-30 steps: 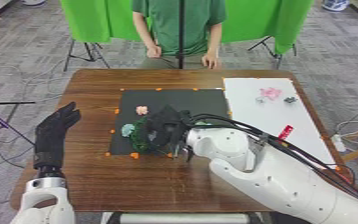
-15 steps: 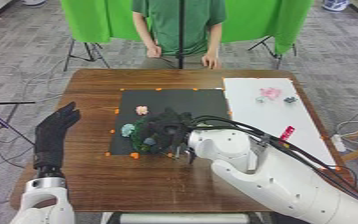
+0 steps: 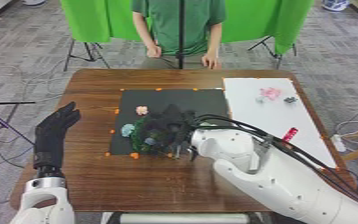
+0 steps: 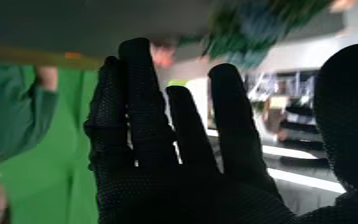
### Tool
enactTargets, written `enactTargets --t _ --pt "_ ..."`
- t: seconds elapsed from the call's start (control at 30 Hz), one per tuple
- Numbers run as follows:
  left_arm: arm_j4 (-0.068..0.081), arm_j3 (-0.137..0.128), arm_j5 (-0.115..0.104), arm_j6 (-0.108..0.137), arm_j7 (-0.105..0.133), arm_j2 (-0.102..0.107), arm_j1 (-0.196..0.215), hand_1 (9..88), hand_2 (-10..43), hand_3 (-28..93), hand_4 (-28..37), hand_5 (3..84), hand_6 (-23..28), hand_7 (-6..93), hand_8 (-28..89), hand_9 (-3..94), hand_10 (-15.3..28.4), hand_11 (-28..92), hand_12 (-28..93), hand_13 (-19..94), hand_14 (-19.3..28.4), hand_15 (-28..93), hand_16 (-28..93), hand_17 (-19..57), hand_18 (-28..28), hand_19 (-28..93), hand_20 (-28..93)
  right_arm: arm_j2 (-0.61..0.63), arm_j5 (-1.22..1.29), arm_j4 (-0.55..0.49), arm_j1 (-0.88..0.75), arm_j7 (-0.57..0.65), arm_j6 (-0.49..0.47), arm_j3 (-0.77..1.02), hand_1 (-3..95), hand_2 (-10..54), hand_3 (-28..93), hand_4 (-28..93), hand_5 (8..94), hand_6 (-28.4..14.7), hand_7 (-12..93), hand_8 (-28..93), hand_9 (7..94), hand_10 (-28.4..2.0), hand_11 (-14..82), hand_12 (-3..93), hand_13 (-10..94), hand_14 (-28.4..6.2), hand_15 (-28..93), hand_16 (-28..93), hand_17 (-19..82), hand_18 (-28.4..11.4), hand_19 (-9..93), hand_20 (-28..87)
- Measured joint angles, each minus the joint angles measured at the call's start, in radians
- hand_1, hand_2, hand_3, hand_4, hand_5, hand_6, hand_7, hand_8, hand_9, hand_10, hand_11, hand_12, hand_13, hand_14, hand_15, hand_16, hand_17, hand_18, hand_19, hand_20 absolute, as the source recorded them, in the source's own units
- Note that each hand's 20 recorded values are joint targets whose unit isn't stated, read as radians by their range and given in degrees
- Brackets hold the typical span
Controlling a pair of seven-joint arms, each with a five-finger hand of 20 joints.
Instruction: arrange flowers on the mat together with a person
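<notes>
**Fingers out over the black mat**

So we've got our right hand over the mat, straight fingers and the thumb spread wide of them. Can't tell if it's touching anything underneath, tbh. Our left hand is over at the table's left side, fingers partly bent.

On the mat we've got a pink flower, with a pale blue flower and some green foliage nearer us (kinda cute, honestly). Over on the white sheet there's a bigger pink bloom beside a small dark one.
</notes>
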Motion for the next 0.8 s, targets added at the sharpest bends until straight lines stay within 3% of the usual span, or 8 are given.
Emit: enactTargets --t 0.17,0.3,0.4,0.47,0.57,0.63,0.7,0.8 --pt "0.001 0.004 0.000 -0.001 0.000 0.001 -0.002 20.8 6.7 68 -28.3 46.1 6.0 11.6 -7 44.1 13.6 17 13 36 17.3 14 1 5.4 11.5 10 16 0.001 0.096 -0.058 -0.081 0.017 0.151 0.146 22.7 -6.1 73 -18 49.2 -0.4 13 -9 40.9 -13.5 4.5 16.7 47 -15.2 24 29 19 -19.2 48 43" --pt "0.001 0.014 0.000 -0.001 -0.002 0.015 -0.005 21.7 6.3 69 -27.9 46.1 6.0 11.7 -7 44.1 13.6 17 13 36 17.3 14 1 5.4 11.5 10 16 -0.009 0.322 -0.165 -0.206 0.031 0.303 0.345 19.5 -0.6 70 -16 50.9 -1.2 11 -9 44.0 -13.9 5.2 16.0 44 -16.1 14 30 20 -17.4 32 35" --pt "0.004 0.025 0.000 -0.002 -0.004 0.026 -0.014 22.6 5.8 68 -27.0 46.1 5.9 11.9 -7 44.2 13.6 17 13 36 17.2 14 1 5.5 11.5 10 16 -0.057 0.496 -0.237 -0.316 0.030 0.317 0.524 17.9 0.8 70 -16 48.6 -1.6 9 -8 43.1 -14.3 4.9 15.4 40 -16.2 11 29 19 -17.5 26 33" --pt "0.012 0.033 0.002 -0.003 -0.003 0.025 -0.030 22.9 5.5 68 -26.4 46.1 5.8 12.0 -7 44.2 13.6 17 13 36 17.2 14 1 5.5 11.6 10 16 -0.117 0.575 -0.247 -0.382 0.009 0.271 0.634 15.1 2.5 71 -15 47.5 -1.6 8 -7 42.8 -14.4 4.9 15.1 37 -16.7 10 28 19 -16.8 20 30" --pt "0.030 0.042 0.008 -0.009 0.002 0.011 -0.070 22.9 5.0 68 -25.9 46.1 5.7 12.1 -7 44.3 13.5 17 13 36 17.3 14 1 5.5 11.6 10 16 -0.223 0.686 -0.234 -0.477 -0.037 0.137 0.782 12.6 4.2 71 -15 47.4 -1.5 8 -7 43.1 -14.6 4.9 14.9 36 -16.6 10 27 19 -16.7 16 29" --pt "0.044 0.048 0.013 -0.015 0.009 -0.008 -0.103 22.9 4.9 69 -25.7 46.0 5.7 12.1 -7 44.3 13.5 17 13 36 17.3 14 1 5.5 11.6 10 16 -0.286 0.781 -0.223 -0.541 -0.061 0.098 0.856 11.5 4.8 71 -15 47.5 -1.4 8 -7 43.6 -14.6 5.1 14.9 36 -16.5 10 27 19 -16.7 16 30" --pt "0.059 0.056 0.016 -0.018 0.021 -0.032 -0.139 23.0 4.8 68 -25.7 46.0 5.7 12.2 -7 44.3 13.5 18 13 36 17.2 14 1 5.4 11.6 10 16 -0.337 0.894 -0.218 -0.605 -0.075 0.125 0.911 11.0 5.0 71 -15 47.9 -1.3 8 -7 44.0 -14.6 5.2 14.8 36 -16.5 10 27 19 -16.7 15 30" --pt "0.075 0.070 0.021 -0.027 0.034 -0.060 -0.186 23.0 4.8 68 -25.5 45.9 5.6 12.3 -7 44.4 13.5 18 13 36 17.2 14 1 5.4 11.6 10 16 -0.390 1.059 -0.217 -0.686 -0.102 0.243 0.957 10.7 5.1 72 -15 48.5 -1.1 8 -7 44.2 -14.2 5.3 14.8 36 -16.5 10 27 19 -16.7 15 30"
